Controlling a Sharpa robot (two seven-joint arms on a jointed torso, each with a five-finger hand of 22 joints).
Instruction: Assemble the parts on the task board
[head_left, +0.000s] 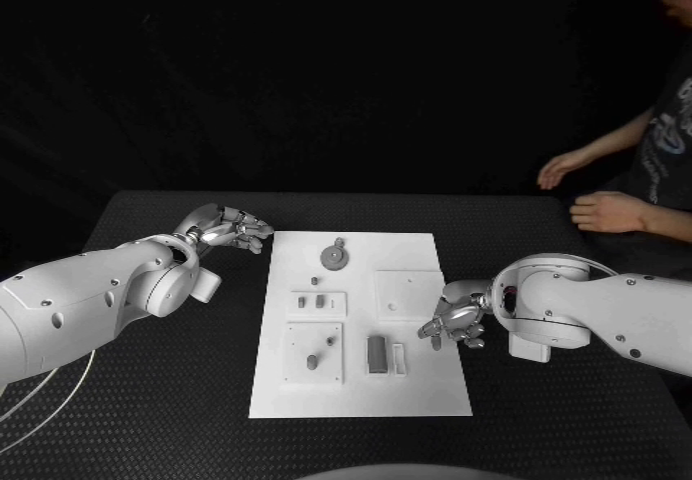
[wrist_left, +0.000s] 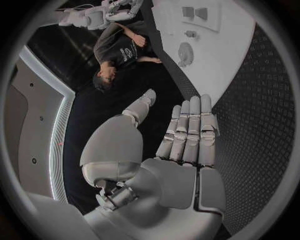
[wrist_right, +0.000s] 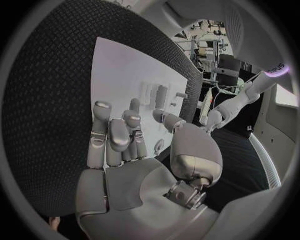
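Note:
The white task board (head_left: 361, 385) lies in the middle of the black table. On it a round grey gear (head_left: 335, 257) sits near the far end, with two small grey pieces (head_left: 312, 300) below it. A dark block (head_left: 378, 354) lies flat near the front beside a small square plate (head_left: 315, 352). My left hand (head_left: 228, 228) hovers off the board's far left corner, its fingers (wrist_left: 187, 135) straight and together with nothing in them. My right hand (head_left: 459, 318) hangs over the board's right edge, its fingers (wrist_right: 115, 137) loosely bent and holding nothing. The board (wrist_right: 119, 70) lies between my hands.
A person's hands (head_left: 609, 212) rest at the table's far right corner, touching no part. A pale cable loop (head_left: 43, 400) lies at the front left. Bare black table surface (head_left: 548, 420) runs on both sides of the board.

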